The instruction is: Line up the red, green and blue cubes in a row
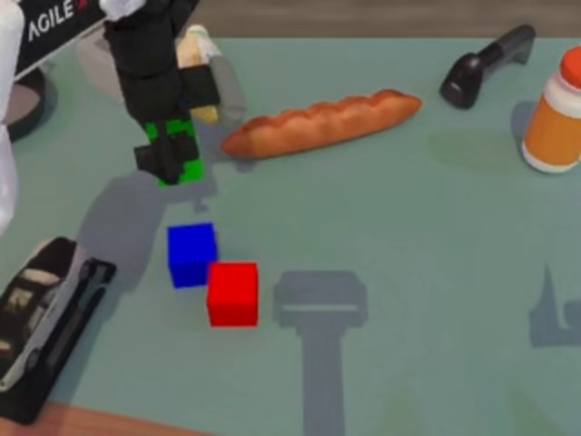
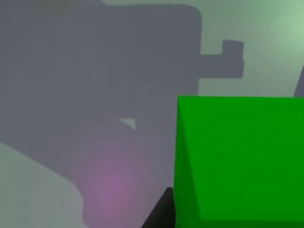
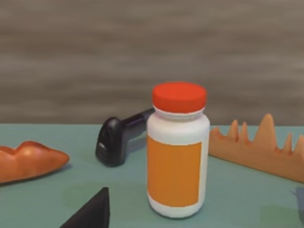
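blue cube and red cube touch corners; our left gripper pinches the green cube beyond blue, unplaced.

Green table with loose items around the left gripper

Taking the left gripper, closed on the green cube, as the mark: a blue cube sits on the table near it, toward the front edge. A red cube lies just beyond that, meeting it corner to corner. A baguette lies just beside the gripper on its right. Well apart on that side are a black scanner and an orange-labelled bottle. A toy car rests toward the front-left corner.
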Available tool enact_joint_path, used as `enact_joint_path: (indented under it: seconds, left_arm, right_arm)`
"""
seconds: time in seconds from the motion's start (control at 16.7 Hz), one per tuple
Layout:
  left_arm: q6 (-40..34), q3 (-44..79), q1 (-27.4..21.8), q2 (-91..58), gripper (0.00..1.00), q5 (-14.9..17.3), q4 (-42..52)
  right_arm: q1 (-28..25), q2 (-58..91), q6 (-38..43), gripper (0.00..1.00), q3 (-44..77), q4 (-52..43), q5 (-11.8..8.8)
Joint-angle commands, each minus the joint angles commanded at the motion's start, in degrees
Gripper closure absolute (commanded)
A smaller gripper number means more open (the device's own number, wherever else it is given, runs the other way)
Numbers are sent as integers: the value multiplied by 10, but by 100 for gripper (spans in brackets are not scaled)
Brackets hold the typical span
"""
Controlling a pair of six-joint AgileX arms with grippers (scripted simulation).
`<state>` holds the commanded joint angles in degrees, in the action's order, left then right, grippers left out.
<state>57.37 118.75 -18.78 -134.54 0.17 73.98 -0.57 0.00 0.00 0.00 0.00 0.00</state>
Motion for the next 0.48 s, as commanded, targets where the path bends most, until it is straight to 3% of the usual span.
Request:
enact_joint_path:
  seconds: [0.48]
  left_arm:
    - [-88, -141, -207, 104, 100, -3, -37]
  right_arm:
    - [0, 0, 0, 0, 0, 0, 0]
